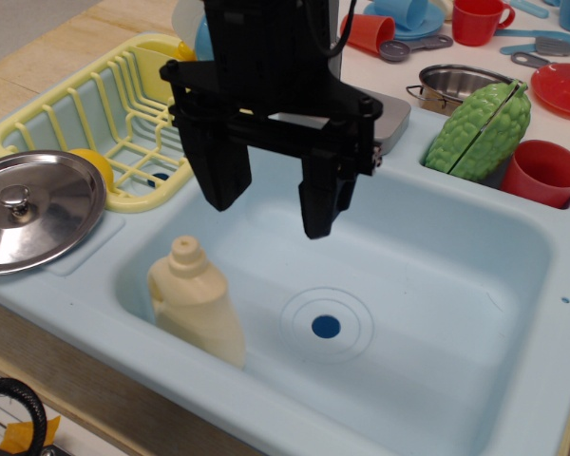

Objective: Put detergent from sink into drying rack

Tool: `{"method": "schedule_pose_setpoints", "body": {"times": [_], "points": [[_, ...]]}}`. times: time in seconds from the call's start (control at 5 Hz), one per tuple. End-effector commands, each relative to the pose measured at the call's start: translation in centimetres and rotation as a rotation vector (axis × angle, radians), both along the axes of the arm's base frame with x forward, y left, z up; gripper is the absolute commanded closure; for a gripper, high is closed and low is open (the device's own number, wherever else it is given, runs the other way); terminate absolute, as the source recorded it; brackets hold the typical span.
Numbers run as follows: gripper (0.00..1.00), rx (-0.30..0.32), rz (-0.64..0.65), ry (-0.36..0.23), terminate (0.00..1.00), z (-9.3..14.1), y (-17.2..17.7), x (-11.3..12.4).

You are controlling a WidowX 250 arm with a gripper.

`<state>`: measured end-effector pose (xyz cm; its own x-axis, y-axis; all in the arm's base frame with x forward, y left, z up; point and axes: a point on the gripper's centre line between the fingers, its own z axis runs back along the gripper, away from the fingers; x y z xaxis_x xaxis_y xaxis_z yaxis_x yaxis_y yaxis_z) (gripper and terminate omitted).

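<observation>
Nearest the camera runs the front rim of the sink (76,285), the biggest thing on this counter, its pale blue basin filling the middle with a dark drain dot (326,327) on the floor. Next in size is the drying rack (123,104) at the back-left corner, pale yellow and slatted, with a steel lid (33,209) lying just in front of it along the left edge and a yellow ball (95,163) peeking between them. Toward the right edge sit a green bumpy vegetable (480,128) and a red cup (546,173). My gripper (271,214) hangs above the basin with its two black fingers spread wide and nothing between them. Smallest of what matters, the detergent (199,302) lies in the front-left corner of the basin, leaning against the wall, its long axis tilted with the cap pointing up and toward the back-left. I judge this the approach step: nothing is grasped yet. Next I need to shift toward the front-left, descend, and straddle the bottle's body across its narrow width before closing.
</observation>
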<state>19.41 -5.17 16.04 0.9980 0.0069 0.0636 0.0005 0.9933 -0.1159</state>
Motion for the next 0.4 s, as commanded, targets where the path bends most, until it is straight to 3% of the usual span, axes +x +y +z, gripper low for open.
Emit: {"method": "schedule_pose_setpoints", "body": {"times": [0.0, 0.2], "points": [[0.00, 0.000, 0.000, 0.000, 0.00, 0.0, 0.0, 0.0], [0.00, 0.069, 0.115, -0.003, 0.00, 1.5, -0.2, -0.2]]}}
